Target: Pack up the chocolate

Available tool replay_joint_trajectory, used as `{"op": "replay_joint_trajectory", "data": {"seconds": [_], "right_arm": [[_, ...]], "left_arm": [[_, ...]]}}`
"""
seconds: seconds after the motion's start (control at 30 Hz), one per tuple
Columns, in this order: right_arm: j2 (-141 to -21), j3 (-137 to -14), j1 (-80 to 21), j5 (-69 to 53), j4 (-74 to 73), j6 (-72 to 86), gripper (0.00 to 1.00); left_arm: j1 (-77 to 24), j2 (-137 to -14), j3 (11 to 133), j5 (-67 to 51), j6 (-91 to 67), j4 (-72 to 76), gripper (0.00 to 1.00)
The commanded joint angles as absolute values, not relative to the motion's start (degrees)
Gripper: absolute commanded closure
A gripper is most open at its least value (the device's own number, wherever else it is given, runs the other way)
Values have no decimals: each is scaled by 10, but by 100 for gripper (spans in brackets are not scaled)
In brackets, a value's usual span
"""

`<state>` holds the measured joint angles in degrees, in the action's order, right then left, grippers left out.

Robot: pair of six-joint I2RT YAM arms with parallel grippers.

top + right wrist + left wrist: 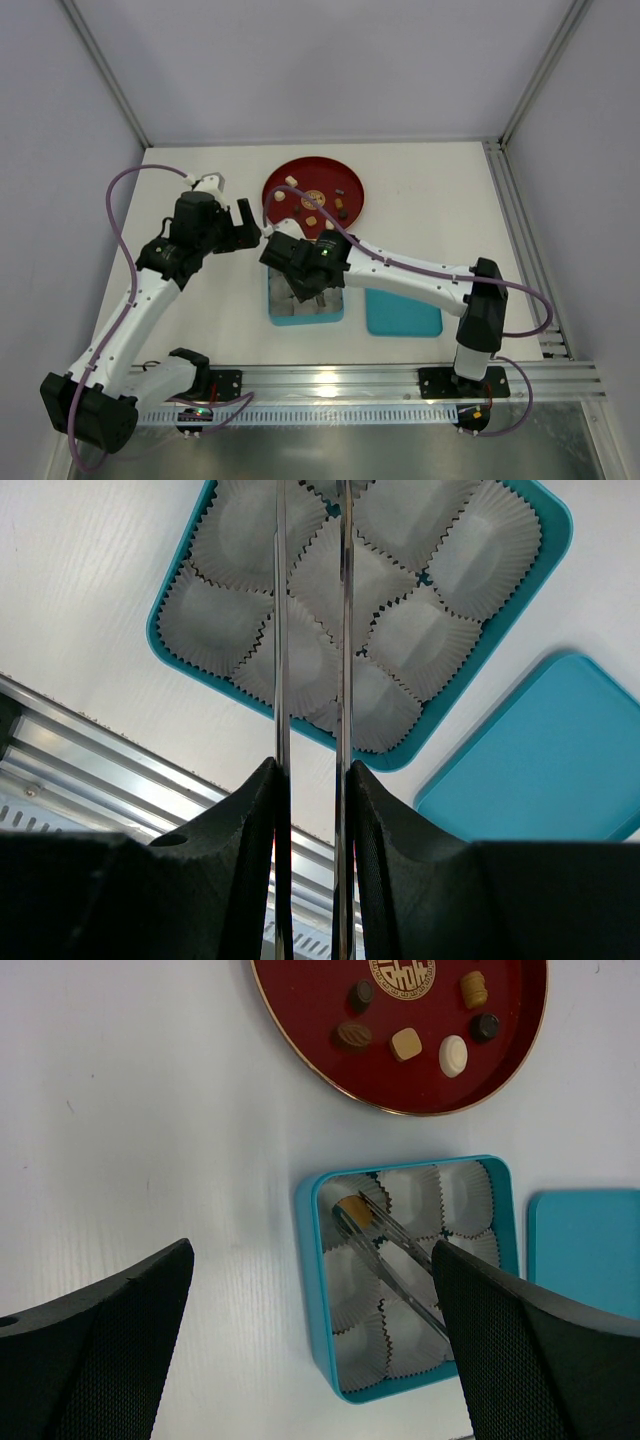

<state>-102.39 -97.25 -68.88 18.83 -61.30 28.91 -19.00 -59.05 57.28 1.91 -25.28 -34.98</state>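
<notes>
**Top view:** the left gripper (252,228) hangs wide open and empty beside the round red plate (325,175).

**Left wrist view:** the slim metal tweezers (395,1260) hold a tan chocolate (354,1211) at a corner paper cup (372,1196) of the teal box (308,1260). We should seat it before releasing.

**Right wrist view:** the right gripper (311,780) pinches the tweezers partly together.
</notes>
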Motion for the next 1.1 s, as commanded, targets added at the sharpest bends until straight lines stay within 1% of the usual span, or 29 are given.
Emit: {"op": "replay_joint_trajectory", "data": {"seconds": [0.0, 0.6, 0.7, 1.07], "right_arm": [[-1027, -978, -692, 194, -595, 292, 77], [-1046, -990, -691, 204, -592, 285, 75], [-1046, -991, -691, 207, -594, 284, 71], [-1043, -998, -691, 208, -597, 284, 69]], "left_arm": [[-187, -578, 571, 25, -254, -337, 0], [-187, -578, 570, 23, -254, -338, 0], [-187, -579, 570, 23, -254, -338, 0], [-187, -578, 571, 24, -254, -338, 0]]}}
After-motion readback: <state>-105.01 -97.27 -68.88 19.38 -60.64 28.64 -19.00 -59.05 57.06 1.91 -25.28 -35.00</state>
